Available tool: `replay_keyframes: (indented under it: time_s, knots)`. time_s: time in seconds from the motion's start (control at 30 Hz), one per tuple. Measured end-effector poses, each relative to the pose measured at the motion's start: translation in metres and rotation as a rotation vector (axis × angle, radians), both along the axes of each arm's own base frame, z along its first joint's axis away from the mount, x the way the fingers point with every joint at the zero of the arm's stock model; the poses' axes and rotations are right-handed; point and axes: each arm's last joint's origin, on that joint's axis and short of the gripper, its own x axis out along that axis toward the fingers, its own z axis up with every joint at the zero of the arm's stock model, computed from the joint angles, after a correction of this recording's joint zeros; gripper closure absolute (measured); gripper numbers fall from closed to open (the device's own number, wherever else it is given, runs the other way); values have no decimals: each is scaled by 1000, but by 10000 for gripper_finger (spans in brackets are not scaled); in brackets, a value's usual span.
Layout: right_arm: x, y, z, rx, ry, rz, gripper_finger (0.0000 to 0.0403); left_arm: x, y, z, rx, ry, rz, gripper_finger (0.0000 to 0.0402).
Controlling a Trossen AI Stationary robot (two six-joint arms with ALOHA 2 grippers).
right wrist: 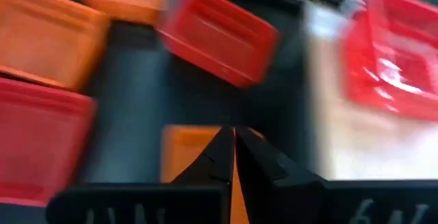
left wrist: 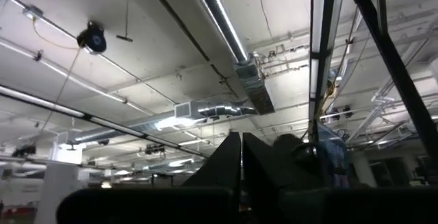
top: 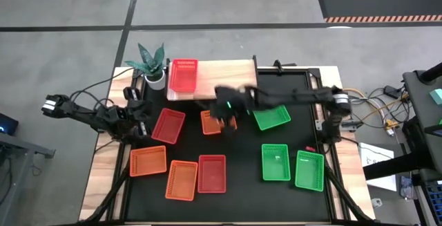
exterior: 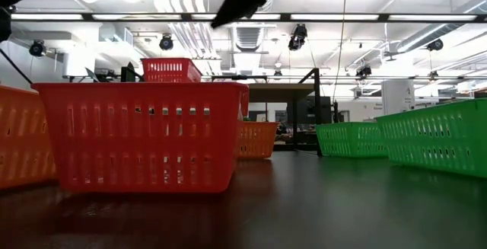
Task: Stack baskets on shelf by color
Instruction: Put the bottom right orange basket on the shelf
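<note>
Right gripper [top: 228,115] clenched, empty — hovers over the small orange basket [top: 210,122] at tabletop [top: 242,184] centre, just off the shelf [top: 224,74] at 12 o'clock. One red basket [top: 184,74] sits on the shelf's left end. Left gripper [top: 141,112] clenched too (parked at 9 o'clock, pointing at the ceiling). Red baskets [top: 168,125] and orange ones [top: 148,161] lie around 7–8 o'clock, green baskets [top: 275,162] at 4 o'clock.
</note>
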Motion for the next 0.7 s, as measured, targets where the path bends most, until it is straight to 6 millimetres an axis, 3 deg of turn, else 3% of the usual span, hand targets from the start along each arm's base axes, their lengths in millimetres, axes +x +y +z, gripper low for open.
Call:
replay_keyframes:
  time_s: [0.17,0.3,0.47,0.7]
  knots:
    - [-35,67,-25,-47,-132,102,394,11,-3,-12,-57,124,-90,402]
    - [-67,93,-48,-124,-214,79,394,22,-7,-23,-117,213,-210,402]
    - [-98,99,-67,-183,-324,68,394,35,-13,-30,-201,272,-361,402]
    - [-133,79,-71,-219,-454,64,394,58,-20,-28,-308,331,-426,402]
